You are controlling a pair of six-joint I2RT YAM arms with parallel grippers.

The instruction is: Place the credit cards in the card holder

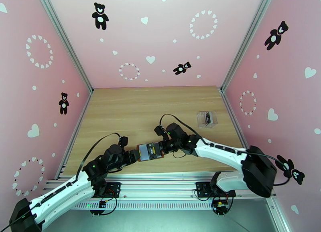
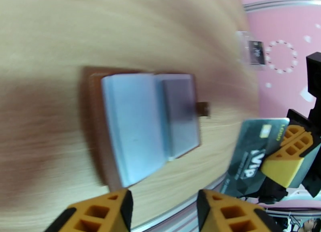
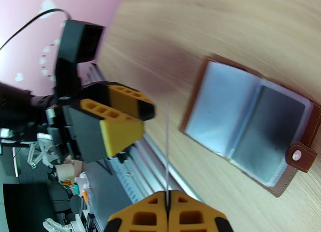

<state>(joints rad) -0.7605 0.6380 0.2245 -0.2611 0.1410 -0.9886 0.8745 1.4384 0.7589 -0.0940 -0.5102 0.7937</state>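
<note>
The card holder [image 2: 148,120] lies open on the wooden table near its front edge, a brown wallet with greyish see-through pockets facing up and its snap tab [image 3: 297,155] at one end. My right gripper [image 3: 167,206] is shut on a dark credit card [image 2: 250,158] printed "VIP". That credit card [image 3: 167,148] stands edge-on in the right wrist view, held in the air beside the wallet. My left gripper [image 2: 164,212] hovers just short of the wallet, open with nothing between its fingers [image 3: 120,128]. In the top view both grippers meet at the table's front middle [image 1: 150,152].
A clear plastic box [image 1: 207,119] with a dark card inside stands at the right of the table [image 1: 132,108]. Pink walls close in three sides. An aluminium rail [image 1: 160,180] runs along the front edge, just in front of the wallet.
</note>
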